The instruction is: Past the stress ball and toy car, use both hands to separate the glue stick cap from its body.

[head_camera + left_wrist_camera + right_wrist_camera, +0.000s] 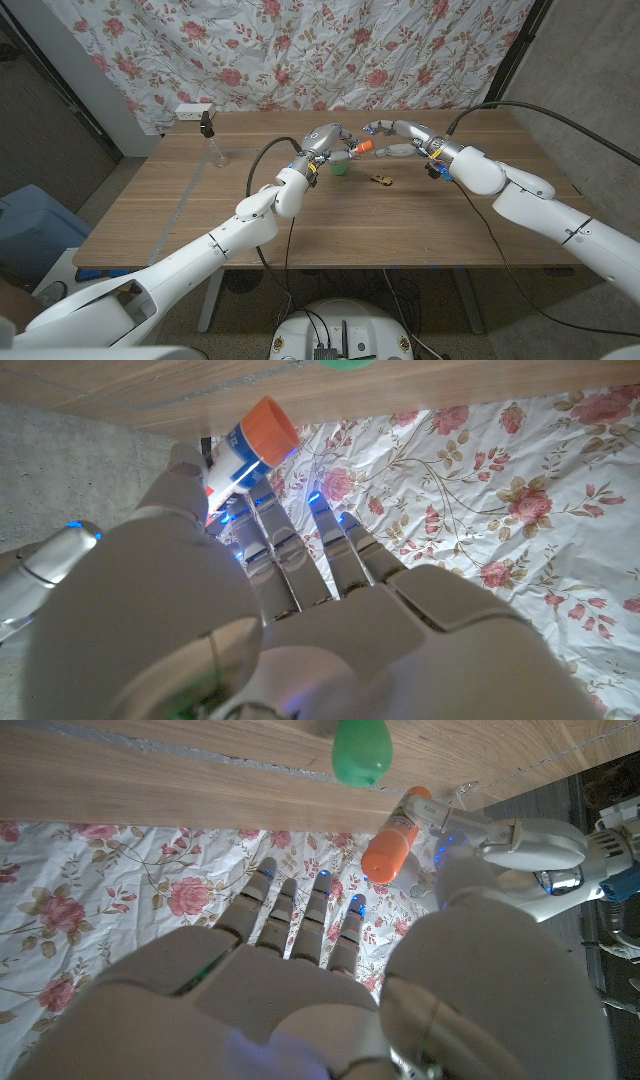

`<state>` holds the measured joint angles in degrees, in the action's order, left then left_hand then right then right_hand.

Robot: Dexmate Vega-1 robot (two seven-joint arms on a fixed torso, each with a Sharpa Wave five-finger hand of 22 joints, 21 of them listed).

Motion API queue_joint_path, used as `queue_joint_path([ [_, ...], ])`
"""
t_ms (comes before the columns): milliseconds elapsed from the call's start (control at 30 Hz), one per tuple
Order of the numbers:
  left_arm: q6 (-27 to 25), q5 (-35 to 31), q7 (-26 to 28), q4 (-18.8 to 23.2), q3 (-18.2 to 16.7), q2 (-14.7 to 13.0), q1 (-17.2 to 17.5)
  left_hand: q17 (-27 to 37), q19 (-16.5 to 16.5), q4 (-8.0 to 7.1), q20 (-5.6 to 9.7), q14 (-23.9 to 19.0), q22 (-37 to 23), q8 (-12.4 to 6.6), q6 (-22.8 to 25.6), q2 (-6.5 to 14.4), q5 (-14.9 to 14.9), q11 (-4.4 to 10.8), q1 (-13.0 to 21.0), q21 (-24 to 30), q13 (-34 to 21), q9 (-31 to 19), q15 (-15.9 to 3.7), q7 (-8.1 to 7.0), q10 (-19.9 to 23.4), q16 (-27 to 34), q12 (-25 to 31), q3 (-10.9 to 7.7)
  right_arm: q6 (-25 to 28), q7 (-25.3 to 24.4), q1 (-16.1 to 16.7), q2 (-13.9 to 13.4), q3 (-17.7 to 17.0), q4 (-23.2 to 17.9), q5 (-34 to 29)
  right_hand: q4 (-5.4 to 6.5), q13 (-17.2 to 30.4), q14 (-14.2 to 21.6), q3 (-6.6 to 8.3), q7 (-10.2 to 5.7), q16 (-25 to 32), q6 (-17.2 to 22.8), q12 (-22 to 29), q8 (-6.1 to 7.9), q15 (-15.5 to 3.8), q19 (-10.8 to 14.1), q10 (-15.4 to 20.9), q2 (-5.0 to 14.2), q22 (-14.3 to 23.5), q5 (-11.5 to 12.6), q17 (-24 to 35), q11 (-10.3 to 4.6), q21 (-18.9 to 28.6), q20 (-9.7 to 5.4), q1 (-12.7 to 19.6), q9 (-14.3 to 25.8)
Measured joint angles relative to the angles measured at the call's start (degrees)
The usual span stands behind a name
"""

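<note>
Head view: glue stick, orange cap toward the right hand, held by left hand above table, over green stress ball; toy car just beside. R wrist view: R fingers spread, not holding stick. L wrist view: label partly visible.

You've got two robot hands up over the desk right now, the left hand and the right hand, with one glue stick between them, its single orange cap showing. Below them on the wood you're looking at one green stress ball and one small toy car. Off to the far left corner there's one clear spray bottle with a black top and one white power strip, all in front of one flowered cloth.
</note>
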<state>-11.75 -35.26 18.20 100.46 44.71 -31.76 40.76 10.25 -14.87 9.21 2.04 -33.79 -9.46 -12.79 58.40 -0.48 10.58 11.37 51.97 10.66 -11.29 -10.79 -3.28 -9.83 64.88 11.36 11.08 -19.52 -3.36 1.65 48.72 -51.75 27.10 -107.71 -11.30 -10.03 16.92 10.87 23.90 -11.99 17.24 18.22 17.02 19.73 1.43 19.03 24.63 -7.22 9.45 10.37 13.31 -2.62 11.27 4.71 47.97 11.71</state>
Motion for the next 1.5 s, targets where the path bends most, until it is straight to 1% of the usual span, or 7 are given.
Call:
queue_joint_path([
  [133, 0.15, 0.08, 0.06, -0.23, 0.05, 0.10, -0.08, 0.00, 0.00, 0.02, 0.00, 0.00, 0.00, 0.05, 0.00, 0.00, -0.01, 0.00, 0.00, 0.00, 0.00, 0.00, 0.00, 0.00, 0.00, 0.00, 0.20, 0.02, 0.27, -0.56, 0.15, 0.12, 0.00, 0.10, -0.11, 0.17, 0.23, 0.41, -0.18, 0.00, 0.42, 0.83, 0.44, 0.38, -0.41, 0.20, 1.18, 0.00, 0.00, 0.00, 0.00, 0.03, 0.00, -0.21, 0.00, 0.00],
  [567, 0.88, 0.30, 0.23, -0.93, 0.24, 0.27, -0.40, -0.12, 0.00, 0.15, 0.00, 0.00, 0.00, 0.05, 0.00, 0.00, -0.15, 0.00, 0.00, 0.00, -0.03, 0.00, 0.00, 0.00, 0.00, 0.00, 0.22, 0.15, 1.73, -2.03, 0.23, 0.76, 0.33, 0.18, -0.83, 0.44, 0.27, 3.18, -0.44, -0.56, 1.55, 4.65, 1.64, 1.62, -2.57, 0.92, 6.52, 0.38, 0.00, -0.21, 0.15, -2.00, 0.00, -0.92, 0.38, -0.27],
  [800, 1.12, 0.34, 0.32, -1.30, 0.37, 0.43, -0.56, -0.12, 0.00, 0.16, 0.00, 0.00, 0.00, 0.05, 0.00, 0.30, 0.05, 0.00, -0.30, 0.00, -0.06, 0.00, 0.00, 0.00, 0.00, 0.00, 0.22, 0.16, 2.70, -2.92, 0.25, 1.00, 0.55, -0.23, -1.50, 0.56, 0.27, 4.51, -0.57, -0.28, 2.36, 7.60, 2.24, 2.39, -3.90, 2.06, 9.73, 0.75, 0.00, -0.21, 0.15, -3.15, 0.00, -1.23, 0.75, -0.26],
  [967, 1.28, 0.36, 0.40, -1.56, 0.45, 0.51, -0.71, -0.12, 0.00, 0.16, 0.00, 0.00, 0.00, 0.05, 0.00, 0.30, 0.05, 0.00, -0.30, 0.00, -0.05, 0.00, 0.00, 0.00, 0.00, 0.00, 0.21, 0.16, 3.24, -3.43, 0.35, 1.11, 0.60, -0.42, -1.90, 0.80, 0.16, 5.71, -0.80, -0.33, 2.91, 9.37, 2.49, 3.22, -3.81, 2.46, 11.53, 0.75, 0.00, -0.20, 0.15, -4.16, 0.00, -1.64, 0.75, -0.26],
  [1200, 1.70, 0.42, 0.52, -1.97, 0.58, 0.71, -0.94, -0.11, 0.00, 0.31, 0.00, 0.00, 0.00, 0.16, 0.00, 0.31, 0.05, -0.01, -0.30, 0.00, -0.05, 0.00, 0.00, 0.00, 0.01, 0.00, 0.16, 0.31, 4.13, -4.59, 0.62, 1.37, 0.74, -0.78, -2.63, 0.87, -0.16, 7.52, -1.21, -0.49, 3.76, 11.57, 2.71, 3.91, -3.95, 2.67, 14.64, 1.27, 0.00, -0.20, 0.15, -4.77, -0.27, -1.85, 1.29, -0.26],
  [1300, 1.87, 0.46, 0.58, -2.10, 0.63, 0.76, -0.97, -0.11, 0.00, 0.31, 0.00, 0.00, 0.00, 0.23, 0.00, 0.31, 0.05, -0.21, -0.31, 0.00, -0.04, 0.00, 0.00, 0.00, 0.22, 0.00, 0.15, 0.31, 4.47, -4.97, 0.84, 1.51, 0.81, -1.13, -2.86, 0.87, -0.17, 7.82, -1.21, -0.54, 3.95, 12.34, 2.71, 4.13, -3.93, 2.67, 15.31, 0.39, 0.00, -0.20, 0.15, -5.28, -0.28, -1.85, 2.18, -0.25],
  [1500, 1.97, 0.49, 0.70, -2.18, 0.66, 0.83, -0.99, -0.11, 0.00, 0.30, 0.00, 0.00, 0.00, 0.25, 0.00, 0.31, 0.04, -0.21, -0.31, 0.00, -0.03, 0.00, 0.00, 0.00, 0.22, 0.00, 0.02, 0.30, 4.95, -5.49, 1.08, 1.58, 0.90, -1.58, -3.32, 1.06, -0.44, 9.36, -1.40, -0.61, 4.66, 13.51, 2.71, 4.46, -3.78, 2.98, 16.86, 0.40, 0.00, -0.20, 0.42, -5.56, -0.27, -2.16, 2.16, -0.25],
])
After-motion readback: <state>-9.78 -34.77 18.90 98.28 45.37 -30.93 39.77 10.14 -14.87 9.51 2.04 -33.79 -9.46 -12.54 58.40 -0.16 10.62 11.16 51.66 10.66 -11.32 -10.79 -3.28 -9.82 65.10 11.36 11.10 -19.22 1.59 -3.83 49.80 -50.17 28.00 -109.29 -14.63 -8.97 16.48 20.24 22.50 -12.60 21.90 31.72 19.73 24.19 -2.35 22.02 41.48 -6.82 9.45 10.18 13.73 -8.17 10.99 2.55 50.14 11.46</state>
